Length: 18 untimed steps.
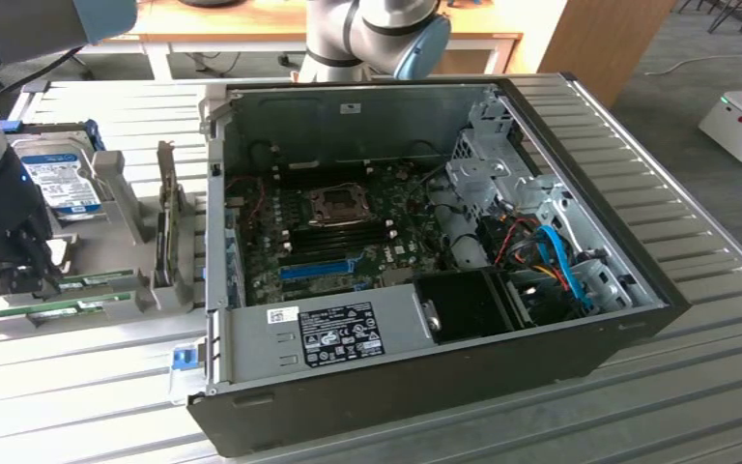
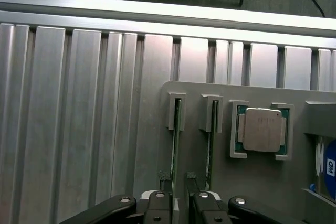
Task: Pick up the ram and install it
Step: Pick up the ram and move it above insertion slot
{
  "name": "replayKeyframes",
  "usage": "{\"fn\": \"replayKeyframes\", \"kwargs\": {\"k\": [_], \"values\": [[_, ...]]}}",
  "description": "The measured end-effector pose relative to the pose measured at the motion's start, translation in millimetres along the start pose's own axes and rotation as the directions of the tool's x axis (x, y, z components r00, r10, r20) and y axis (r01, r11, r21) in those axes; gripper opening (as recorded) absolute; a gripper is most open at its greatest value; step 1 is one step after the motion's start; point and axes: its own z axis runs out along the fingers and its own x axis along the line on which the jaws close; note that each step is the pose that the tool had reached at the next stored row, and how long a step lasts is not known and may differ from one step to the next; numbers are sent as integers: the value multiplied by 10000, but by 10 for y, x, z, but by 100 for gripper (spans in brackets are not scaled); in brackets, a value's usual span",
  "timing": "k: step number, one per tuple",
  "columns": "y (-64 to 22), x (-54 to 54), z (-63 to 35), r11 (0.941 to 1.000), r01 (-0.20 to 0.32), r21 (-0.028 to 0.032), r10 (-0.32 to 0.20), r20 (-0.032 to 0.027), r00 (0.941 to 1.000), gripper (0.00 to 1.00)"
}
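Two green ram sticks stand on edge in slots of a grey holder (image 2: 252,182). One ram (image 2: 176,145) runs between my fingertips; the second ram (image 2: 211,145) stands just beside it. My gripper (image 2: 177,176) is open, with one fingertip on each side of the first stick and a gap to it on both sides. In the exterior view the gripper (image 1: 20,278) hangs low over the holder's end at the exterior view's left, where the ram sticks (image 1: 88,282) lie. The open computer case (image 1: 423,242) shows its motherboard (image 1: 345,232) in the middle.
A processor chip (image 2: 261,129) sits in a pocket of the holder beside the rams. A hard drive with a blue label (image 1: 62,184) stands further back on the same holder. Upright grey brackets (image 1: 171,232) stand on the holder, on its side towards the case. The table (image 1: 680,387) is ribbed metal.
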Motion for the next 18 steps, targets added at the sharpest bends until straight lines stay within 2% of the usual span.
{"fn": "replayKeyframes", "kwargs": {"k": [12, 18], "values": [[-6, 4, 155, 10000, 1, 26, -1, -2, 10000, 24], [-8, 4, 182, 10000, 1, 25, -1, -2, 10000, 24]]}}
